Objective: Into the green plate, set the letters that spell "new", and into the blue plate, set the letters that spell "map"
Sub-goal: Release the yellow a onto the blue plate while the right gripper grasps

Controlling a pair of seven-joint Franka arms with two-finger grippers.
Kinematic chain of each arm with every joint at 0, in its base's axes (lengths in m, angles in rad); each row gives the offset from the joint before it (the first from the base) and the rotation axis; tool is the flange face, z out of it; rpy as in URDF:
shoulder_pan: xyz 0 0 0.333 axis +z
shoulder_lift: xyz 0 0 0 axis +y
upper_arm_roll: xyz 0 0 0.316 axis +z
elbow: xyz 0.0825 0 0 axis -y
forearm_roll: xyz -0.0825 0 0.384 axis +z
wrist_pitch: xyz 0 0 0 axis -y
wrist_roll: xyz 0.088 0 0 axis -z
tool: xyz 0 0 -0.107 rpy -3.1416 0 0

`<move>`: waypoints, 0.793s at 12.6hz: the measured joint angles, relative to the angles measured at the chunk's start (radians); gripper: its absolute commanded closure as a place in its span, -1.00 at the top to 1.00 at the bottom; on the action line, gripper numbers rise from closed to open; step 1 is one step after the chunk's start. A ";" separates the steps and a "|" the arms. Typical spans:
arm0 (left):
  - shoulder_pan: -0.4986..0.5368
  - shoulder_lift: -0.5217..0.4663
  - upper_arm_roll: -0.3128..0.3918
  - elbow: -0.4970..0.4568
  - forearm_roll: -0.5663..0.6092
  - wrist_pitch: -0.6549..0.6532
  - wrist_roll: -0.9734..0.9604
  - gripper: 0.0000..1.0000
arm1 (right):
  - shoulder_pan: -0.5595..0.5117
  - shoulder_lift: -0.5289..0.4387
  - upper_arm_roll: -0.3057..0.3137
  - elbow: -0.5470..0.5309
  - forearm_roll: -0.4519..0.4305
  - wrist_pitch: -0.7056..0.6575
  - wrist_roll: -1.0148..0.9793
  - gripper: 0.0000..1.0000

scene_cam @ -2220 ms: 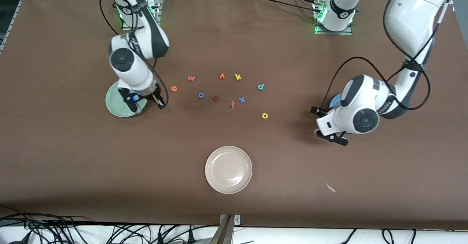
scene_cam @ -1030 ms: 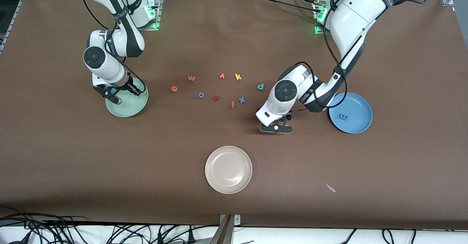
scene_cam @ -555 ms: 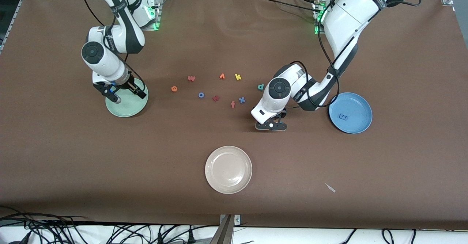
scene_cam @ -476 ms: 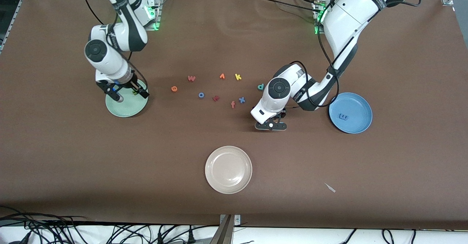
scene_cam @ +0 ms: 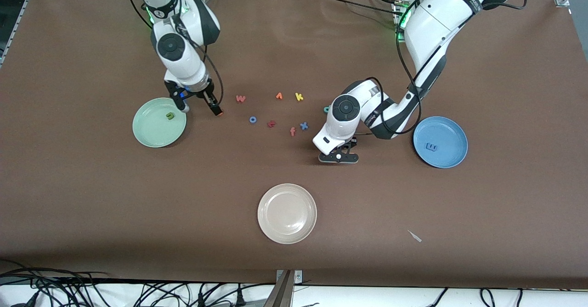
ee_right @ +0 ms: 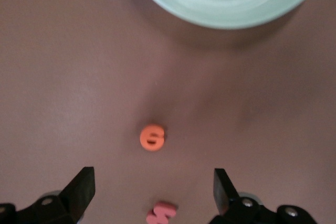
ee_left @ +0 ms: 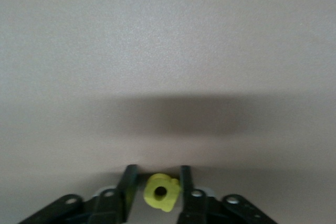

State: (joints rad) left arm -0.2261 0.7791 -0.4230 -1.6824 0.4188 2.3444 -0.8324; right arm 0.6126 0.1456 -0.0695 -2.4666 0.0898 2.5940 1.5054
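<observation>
My left gripper (scene_cam: 339, 157) is down at the table between the letter cluster and the blue plate (scene_cam: 452, 132). Its fingers are closed in on the yellow "a" (ee_left: 161, 193), which sits at table level and is hidden in the front view. The blue "m" (scene_cam: 431, 147) lies in the blue plate. The left arm partly hides the teal "p" (scene_cam: 325, 110). My right gripper (scene_cam: 198, 107) hangs open beside the green plate (scene_cam: 151, 130), which holds the green "n" (scene_cam: 170, 115). The orange "e" (ee_right: 152, 137) lies just ahead of its fingers, and the salmon "w" (scene_cam: 240, 98) is a little farther on.
More loose letters lie mid-table: a yellow "k" (scene_cam: 299, 97), a blue "o" (scene_cam: 252, 119), a dark red "t" (scene_cam: 271, 123), an orange "f" (scene_cam: 292, 132) and a blue "x" (scene_cam: 303, 125). A cream plate (scene_cam: 287, 213) sits nearer the front camera. A small pale scrap (scene_cam: 415, 236) lies toward the left arm's end.
My right gripper opened over the green plate, left the green "n" there and moved to the orange "e". My left gripper's fingers closed in on the yellow "a".
</observation>
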 measured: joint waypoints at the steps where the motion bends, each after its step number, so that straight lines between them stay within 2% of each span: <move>1: 0.000 0.000 0.000 0.000 0.000 0.000 -0.008 -0.70 | 0.011 0.009 0.020 0.000 0.000 0.005 0.073 0.99; 2: -0.001 0.000 0.000 0.000 0.000 0.002 -0.012 -0.84 | 0.031 0.023 0.030 0.000 0.000 0.013 0.142 0.99; 4: -0.001 0.000 0.000 0.001 0.000 0.002 -0.014 -0.91 | 0.088 0.071 0.033 -0.001 0.000 0.052 0.265 0.98; 8: 0.039 -0.004 0.005 0.015 0.000 -0.042 0.036 -0.95 | 0.131 0.152 0.034 0.000 0.000 0.132 0.394 0.96; 9: 0.073 -0.009 -0.004 0.022 -0.004 -0.082 0.082 -0.95 | 0.146 0.166 0.034 0.000 0.000 0.154 0.417 0.89; 10: 0.118 -0.019 -0.023 0.028 -0.010 -0.116 0.136 -0.95 | 0.156 0.178 0.034 0.000 0.000 0.175 0.432 0.68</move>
State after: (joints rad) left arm -0.1078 0.7602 -0.4459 -1.6547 0.4083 2.2283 -0.6963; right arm 0.7681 0.3240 -0.0354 -2.4664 0.0899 2.7691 1.9373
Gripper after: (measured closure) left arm 0.705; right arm 0.018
